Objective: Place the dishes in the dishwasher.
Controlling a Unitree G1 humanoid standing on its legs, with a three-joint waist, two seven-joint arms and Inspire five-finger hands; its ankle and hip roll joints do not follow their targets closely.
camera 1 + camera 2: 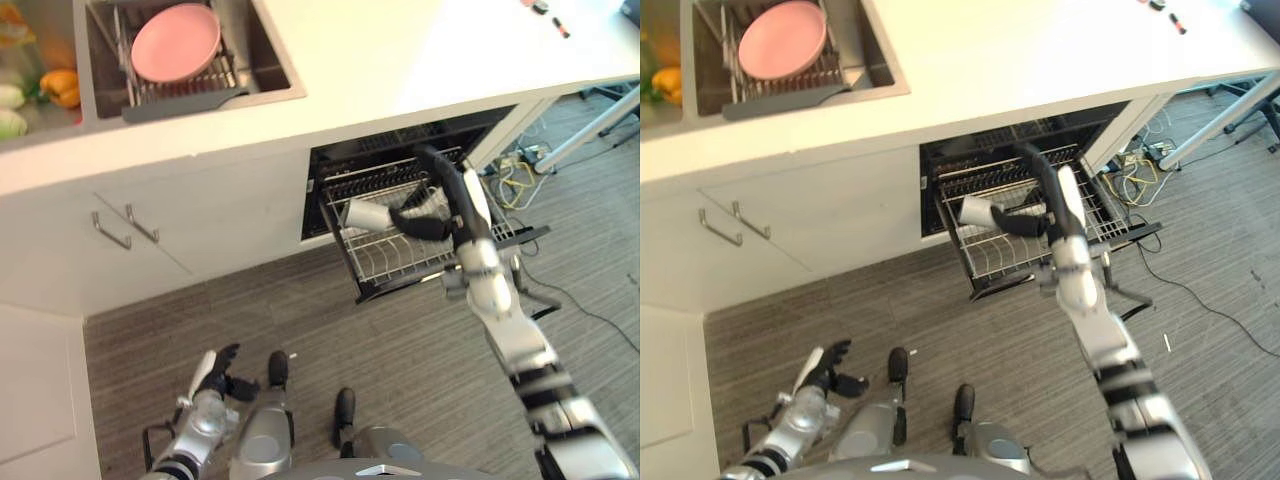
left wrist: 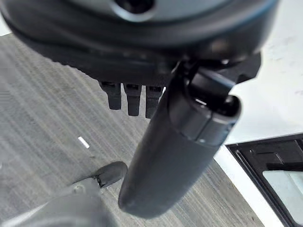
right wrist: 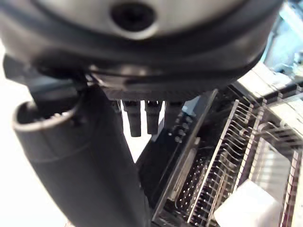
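The right hand [image 1: 415, 225] reaches over the dishwasher rack [image 1: 385, 262], beside a white cup [image 1: 365, 215] (its grip cannot be told). The left hand [image 1: 222, 378] hangs relaxed, fingers loose.

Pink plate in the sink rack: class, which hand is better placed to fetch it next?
Right, probably: the left hand hangs low by the body; the right hand is already raised over the dishwasher rack.
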